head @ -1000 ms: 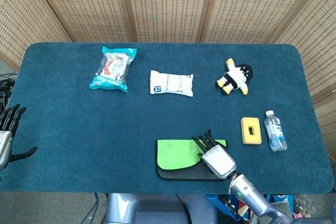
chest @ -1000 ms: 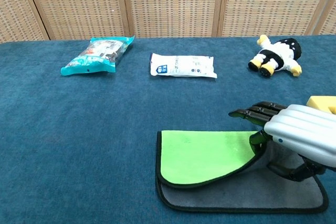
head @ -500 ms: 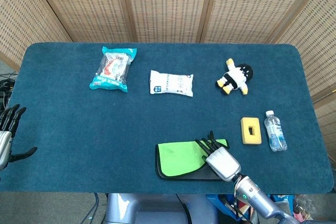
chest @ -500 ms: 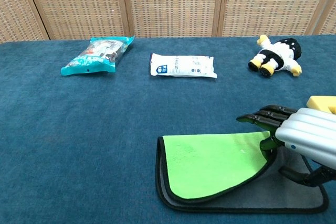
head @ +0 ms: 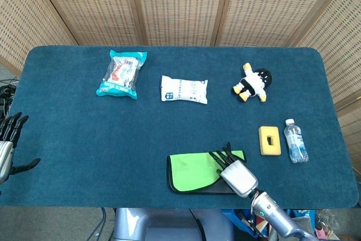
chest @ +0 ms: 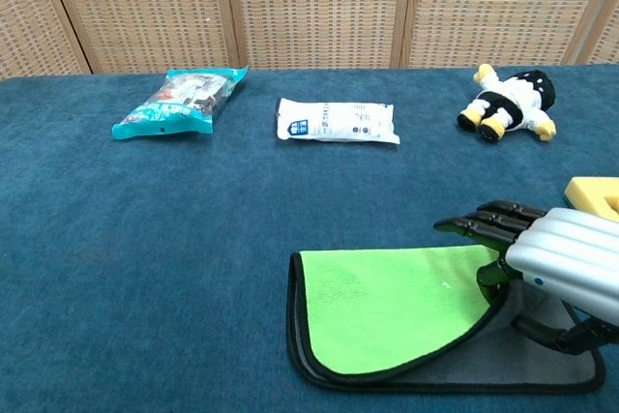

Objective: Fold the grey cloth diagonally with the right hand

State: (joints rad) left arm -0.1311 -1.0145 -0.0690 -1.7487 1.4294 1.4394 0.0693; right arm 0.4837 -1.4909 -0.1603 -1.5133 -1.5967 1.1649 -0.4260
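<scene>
The grey cloth (head: pixel 194 171) lies near the table's front edge, its bright green underside (chest: pixel 387 302) folded over so that a grey strip (chest: pixel 542 357) shows along the front and right. My right hand (head: pixel 236 173) hovers over the cloth's right end (chest: pixel 551 258), fingers stretched out flat above the green flap's corner, and nothing shows in its grip. Over the table's left edge, my left hand (head: pixel 8 145) hangs with its fingers spread.
A yellow sponge block (head: pixel 269 140) (chest: pixel 592 192) and a small water bottle (head: pixel 295 141) sit right of the cloth. Further back are a plush toy (head: pixel 252 83), a white packet (head: pixel 184 90) and a teal snack bag (head: pixel 121 73).
The green flap, raised and curved a second ago, has spread toward the table's front edge and settled flat. My right hand has drawn back toward the front right edge. The left hand is unmoved.
</scene>
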